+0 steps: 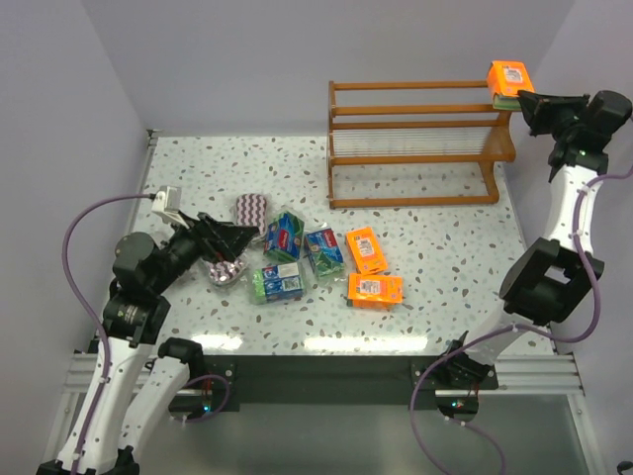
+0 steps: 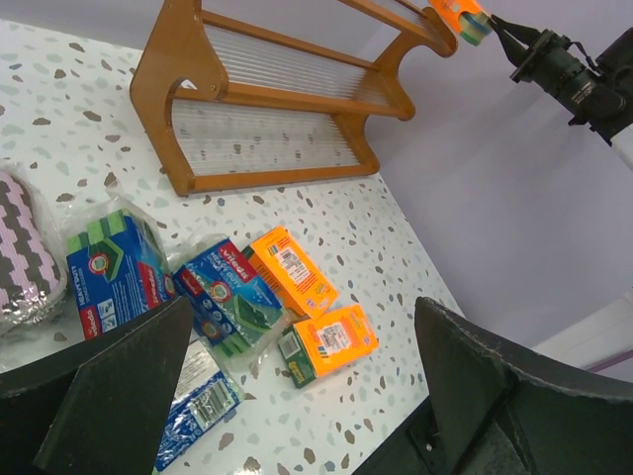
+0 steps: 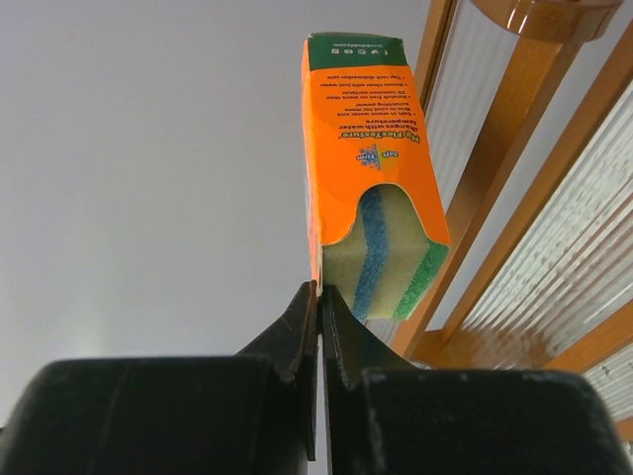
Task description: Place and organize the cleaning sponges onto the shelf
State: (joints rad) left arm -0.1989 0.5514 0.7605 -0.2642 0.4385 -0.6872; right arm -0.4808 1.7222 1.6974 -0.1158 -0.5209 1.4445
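the right fingers [image 3: 293,332] are pressed almost together, and they seem to pinch only the thin card edge at the lower corner of an orange sponge pack [image 3: 366,129]. the pack stands upright in the air, just beside the right end of the top tier of the wooden shelf [image 1: 410,202], not yet resting on a rail. i judge it light: a card sleeve around soft foam, so such a corner hold lets it swing or slip. a hold across the flat faces would be more sure. the left fingers [image 2: 119,386] are wide apart and empty, above the heap on the worktop [image 1: 445,257]. there lie two more orange packs [image 1: 367,249], three blue-green wrapped packs [image 1: 284,237], slippery i think, and purple zigzag pads [image 1: 251,210] in clear bags.
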